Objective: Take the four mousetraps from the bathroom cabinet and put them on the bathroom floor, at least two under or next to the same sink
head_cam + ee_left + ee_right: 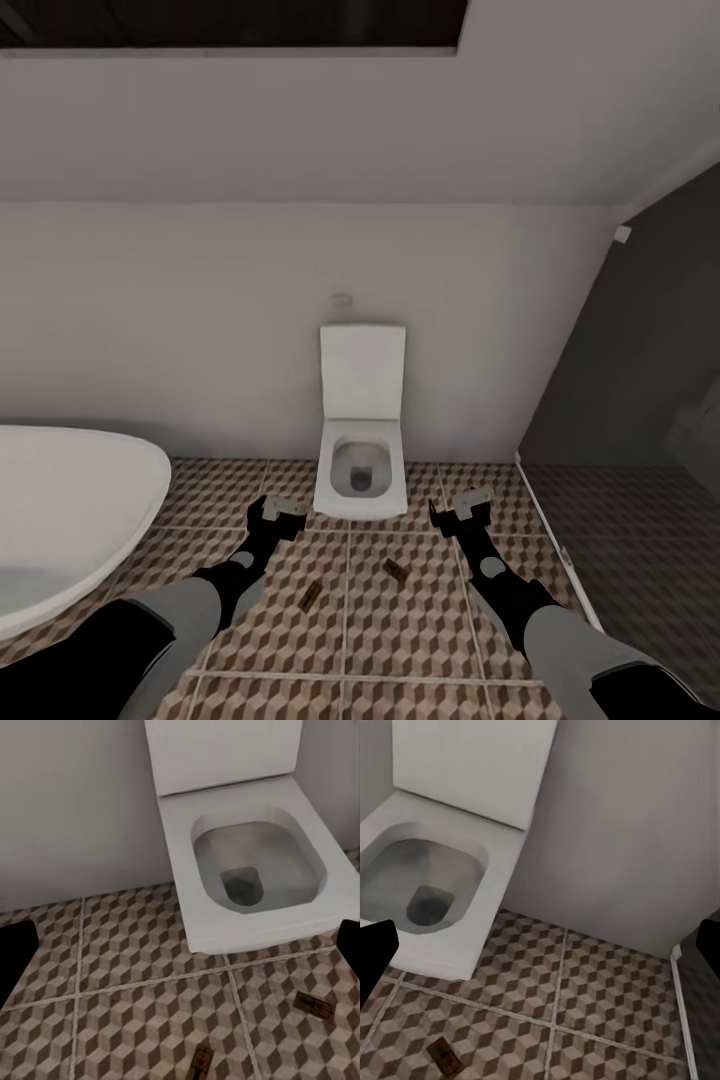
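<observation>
Mousetraps: we see two on the floor (pixel 420 640), both lying flat on the cube-patterned tiles just in front of the toilet (pixel 361 470). We take the toilet as our landmark. One trap (pixel 311 595) lies in front of the toilet's left front corner; the other trap (pixel 393 570) lies in front of its right front corner, slightly nearer the bowl. They are near each other but apart, and neither touches the toilet.

In the left wrist view we see both traps, one (pixel 200 1063) and the other (pixel 314 1006), on the tiles (pixel 127 967) before the toilet (pixel 255 900). In the right wrist view we see a single trap (pixel 444 1057) on the floor (pixel 585 990) beside the toilet (pixel 427 900).

The left hand (pixel 275 513) hovers just left of the toilet's front edge, fingers spread apart, holding nothing. The right hand (pixel 455 508) hovers just right of the toilet's front edge, fingers likewise spread and holding nothing.

A white bathtub (pixel 60 520) stands well to the left of the toilet. A dark glass partition (pixel 620 400) rises to the toilet's right. A white wall (pixel 200 330) backs the toilet.
</observation>
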Controlling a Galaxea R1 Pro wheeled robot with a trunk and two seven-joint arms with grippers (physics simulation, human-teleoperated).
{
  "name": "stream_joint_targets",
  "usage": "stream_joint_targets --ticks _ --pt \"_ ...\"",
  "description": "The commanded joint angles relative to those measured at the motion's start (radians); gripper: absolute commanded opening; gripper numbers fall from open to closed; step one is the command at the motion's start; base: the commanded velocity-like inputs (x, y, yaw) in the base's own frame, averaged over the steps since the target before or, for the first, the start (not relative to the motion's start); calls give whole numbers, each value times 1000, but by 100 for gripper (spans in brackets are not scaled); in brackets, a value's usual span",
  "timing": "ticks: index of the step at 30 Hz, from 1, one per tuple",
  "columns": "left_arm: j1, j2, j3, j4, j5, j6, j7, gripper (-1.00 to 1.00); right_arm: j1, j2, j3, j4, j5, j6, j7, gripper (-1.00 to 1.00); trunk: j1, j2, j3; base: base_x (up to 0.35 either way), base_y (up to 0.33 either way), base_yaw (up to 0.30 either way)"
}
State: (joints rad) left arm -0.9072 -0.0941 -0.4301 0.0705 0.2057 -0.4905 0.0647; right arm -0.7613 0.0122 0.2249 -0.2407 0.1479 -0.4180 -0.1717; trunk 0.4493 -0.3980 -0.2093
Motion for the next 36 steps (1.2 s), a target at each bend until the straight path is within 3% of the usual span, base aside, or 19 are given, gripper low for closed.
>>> stream_joint_targets --ticks 1,36 --pt "-2 -1 -9 5 6 -6 3 100 -1 0 2 1 11 -1 -9 100 1 -2 0 0 0 0" --pt "1 -3 -10 5 6 -5 3 100 -1 6 2 1 11 -1 -9 100 1 -2 56 0 0 0"
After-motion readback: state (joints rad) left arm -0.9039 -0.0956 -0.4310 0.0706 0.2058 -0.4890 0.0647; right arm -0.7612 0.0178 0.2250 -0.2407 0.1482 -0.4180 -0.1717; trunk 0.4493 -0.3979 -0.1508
